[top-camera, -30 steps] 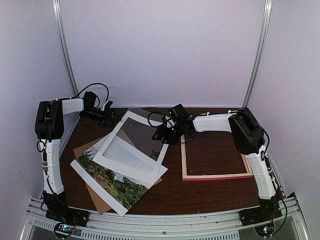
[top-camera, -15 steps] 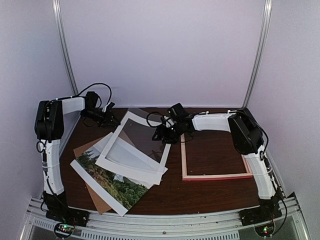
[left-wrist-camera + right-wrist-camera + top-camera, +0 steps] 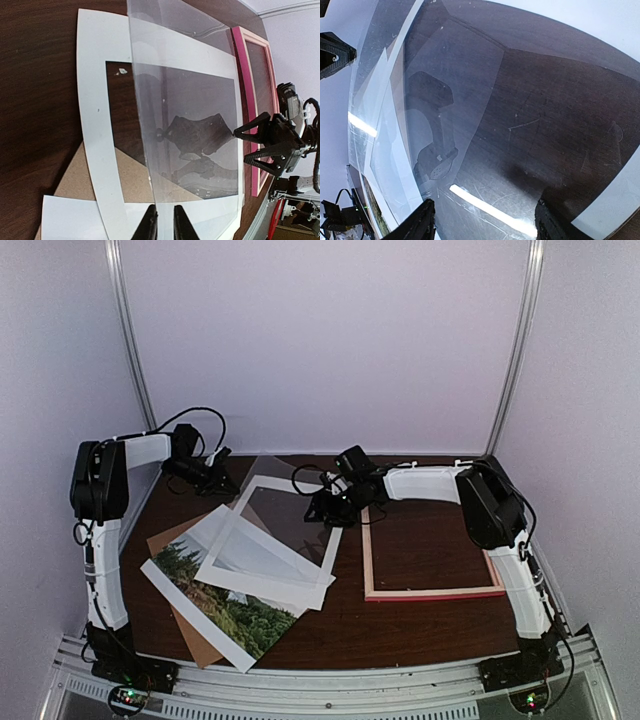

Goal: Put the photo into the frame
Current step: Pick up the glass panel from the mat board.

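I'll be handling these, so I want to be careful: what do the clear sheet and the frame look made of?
The clear sheet looks like glossy acrylic or glass: see-through, with sharp reflections. The frame looks wooden, with a pink-painted face and paler edges.

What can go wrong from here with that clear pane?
1. The left tool is nearly shut above one edge of the clear pane but does not hold it, and the right tool stands open. The pane may slip or twist if lifted.
2. The pane overlaps the white mat, which lies on the photo. Dragging the pane could shove both farther from the frame.
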### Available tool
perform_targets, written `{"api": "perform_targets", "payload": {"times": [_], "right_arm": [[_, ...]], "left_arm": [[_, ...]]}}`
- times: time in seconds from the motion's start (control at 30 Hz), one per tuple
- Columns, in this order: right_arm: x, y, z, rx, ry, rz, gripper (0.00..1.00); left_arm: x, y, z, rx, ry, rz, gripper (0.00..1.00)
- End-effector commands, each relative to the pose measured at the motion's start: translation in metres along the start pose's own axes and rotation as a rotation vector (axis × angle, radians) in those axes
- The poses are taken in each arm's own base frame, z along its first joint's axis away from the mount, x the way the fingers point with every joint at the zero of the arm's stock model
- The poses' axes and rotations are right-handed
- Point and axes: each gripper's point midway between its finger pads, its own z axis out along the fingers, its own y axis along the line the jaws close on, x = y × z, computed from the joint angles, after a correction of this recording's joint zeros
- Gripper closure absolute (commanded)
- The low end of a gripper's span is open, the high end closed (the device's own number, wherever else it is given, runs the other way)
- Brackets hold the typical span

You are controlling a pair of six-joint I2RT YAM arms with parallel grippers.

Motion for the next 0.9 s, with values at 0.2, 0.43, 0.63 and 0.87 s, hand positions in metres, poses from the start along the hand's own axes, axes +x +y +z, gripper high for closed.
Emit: {"api": "perform_targets", "payload": {"times": [0.2,0.43,0.63,0.87], "right_arm": [[0.023,-0.027,0.018,0.043,0.083,0.036,0.32],[0.025,-0.028,0.02,0.038,0.087,0.039,0.32],[0.027,-0.028,0.023,0.03,0.093,0.043,0.32],[0.029,-0.028,0.023,0.023,0.098,0.039,0.32]], "left_arm": [[-0.002,-0.014,0.011,0.063,0.021,0.025,0.78],[0.0,-0.019,0.017,0.12,0.034,0.019,0.79],[0.003,-0.02,0.023,0.139,0.047,0.008,0.81],[0.003,-0.017,0.024,0.105,0.052,-0.004,0.92]]}}
